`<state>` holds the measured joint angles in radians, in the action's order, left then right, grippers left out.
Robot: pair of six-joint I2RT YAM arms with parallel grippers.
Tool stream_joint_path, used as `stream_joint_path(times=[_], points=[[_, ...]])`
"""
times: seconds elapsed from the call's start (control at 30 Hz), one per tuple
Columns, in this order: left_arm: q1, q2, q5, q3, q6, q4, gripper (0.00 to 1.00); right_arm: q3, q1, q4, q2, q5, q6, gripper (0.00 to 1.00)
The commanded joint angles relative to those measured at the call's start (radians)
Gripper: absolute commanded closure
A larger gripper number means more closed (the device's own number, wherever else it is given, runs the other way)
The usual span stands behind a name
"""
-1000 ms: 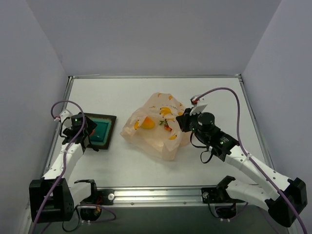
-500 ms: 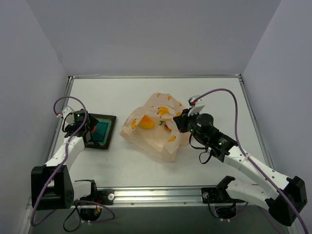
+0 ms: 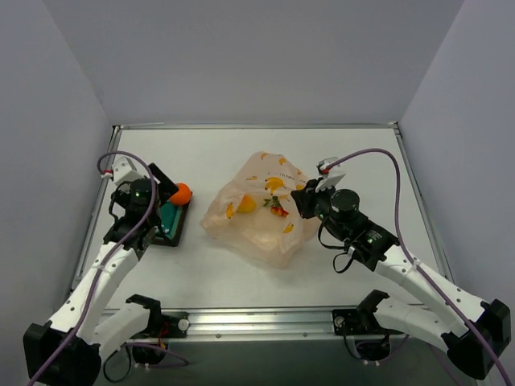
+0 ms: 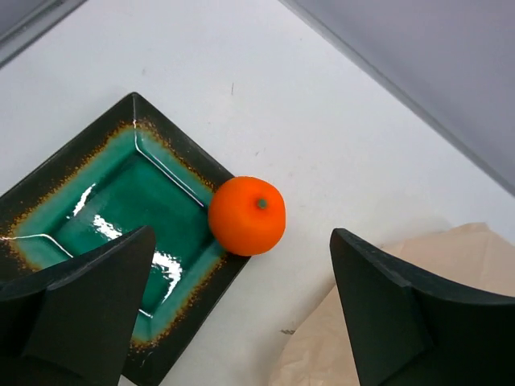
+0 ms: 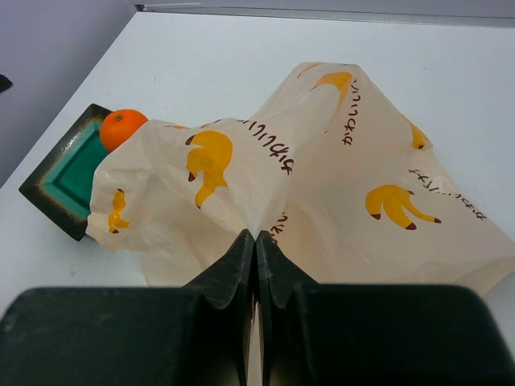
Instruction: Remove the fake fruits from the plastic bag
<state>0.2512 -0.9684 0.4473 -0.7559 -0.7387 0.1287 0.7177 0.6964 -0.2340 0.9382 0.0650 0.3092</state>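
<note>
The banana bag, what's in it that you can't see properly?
Top view: the crinkly film of the plastic bag blurs the fake fruits inside, so they can't be counted.
Right wrist view: the bag's folds hide everything inside, and the right gripper, shut on it, covers the pinched spot.
Left wrist view: the bottom edge cuts off the bag, and the left gripper covers a corner of the teal dish.

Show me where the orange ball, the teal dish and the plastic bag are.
orange ball (image 4: 246,215), left wrist view, middle of its skin.
teal dish (image 4: 113,193), left wrist view, bare glazed bottom.
plastic bag (image 5: 338,185), right wrist view, plain upper fold.
</note>
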Motion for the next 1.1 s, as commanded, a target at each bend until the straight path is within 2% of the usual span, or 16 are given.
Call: stream_joint_path(times=[0.0, 0.07, 0.1, 0.17, 0.2, 0.23, 0.27, 0.3, 0.33, 0.37, 0.43, 0.53, 0.6, 0.7, 0.87, 1.07], points=[[0.055, 0.083, 0.006, -0.037, 0.045, 0.064, 0.15, 0.028, 0.009, 0.007, -0.029, 0.056, -0.016, 1.00], [0.147, 0.126, -0.009, -0.051, 0.068, 0.097, 0.18, 0.035, 0.008, 0.013, -0.045, 0.074, -0.016, 1.00], [0.266, 0.140, 0.017, -0.068, 0.082, 0.121, 0.20, 0.037, 0.008, 0.018, -0.055, 0.094, -0.016, 1.00], [0.399, 0.183, 0.062, -0.069, 0.099, 0.170, 0.22, 0.042, 0.006, 0.021, -0.056, 0.105, -0.015, 1.00], [0.527, 0.200, 0.101, -0.068, 0.090, 0.202, 0.24, 0.043, 0.006, 0.025, -0.052, 0.107, -0.015, 1.00], [0.587, 0.215, 0.187, -0.063, 0.076, 0.263, 0.26, 0.046, 0.006, 0.030, -0.050, 0.111, -0.015, 1.00], [0.640, 0.243, 0.214, -0.057, 0.056, 0.285, 0.31, 0.048, 0.006, 0.038, -0.047, 0.111, -0.012, 1.00], [0.737, 0.253, 0.241, -0.053, 0.038, 0.310, 0.33, 0.049, 0.006, 0.041, -0.047, 0.113, -0.012, 1.00], [0.787, 0.258, 0.289, -0.043, 0.016, 0.357, 0.34, 0.046, 0.006, 0.042, -0.050, 0.130, -0.009, 1.00], [0.831, 0.255, 0.301, -0.039, 0.001, 0.364, 0.37, 0.045, 0.006, 0.045, -0.050, 0.140, -0.010, 1.00], [0.972, 0.202, 0.352, -0.039, -0.033, 0.362, 0.37, 0.046, 0.005, 0.050, -0.053, 0.166, -0.010, 1.00], [1.124, 0.096, 0.421, -0.074, -0.016, 0.307, 0.37, 0.055, 0.002, 0.059, -0.047, 0.176, -0.005, 1.00], [1.145, -0.033, 0.476, -0.135, -0.001, 0.279, 0.37, 0.057, 0.002, 0.059, -0.045, 0.167, 0.004, 1.00], [1.129, -0.162, 0.464, -0.166, 0.092, 0.100, 0.37, 0.049, 0.002, 0.062, -0.050, 0.147, 0.016, 1.00], [1.007, -0.353, 0.384, -0.201, 0.087, -0.078, 0.37, 0.040, 0.002, 0.071, -0.064, 0.118, 0.036, 1.00], [0.887, -0.509, 0.369, -0.201, 0.076, -0.245, 0.37, 0.042, 0.003, 0.073, -0.056, 0.101, 0.031, 1.00]])
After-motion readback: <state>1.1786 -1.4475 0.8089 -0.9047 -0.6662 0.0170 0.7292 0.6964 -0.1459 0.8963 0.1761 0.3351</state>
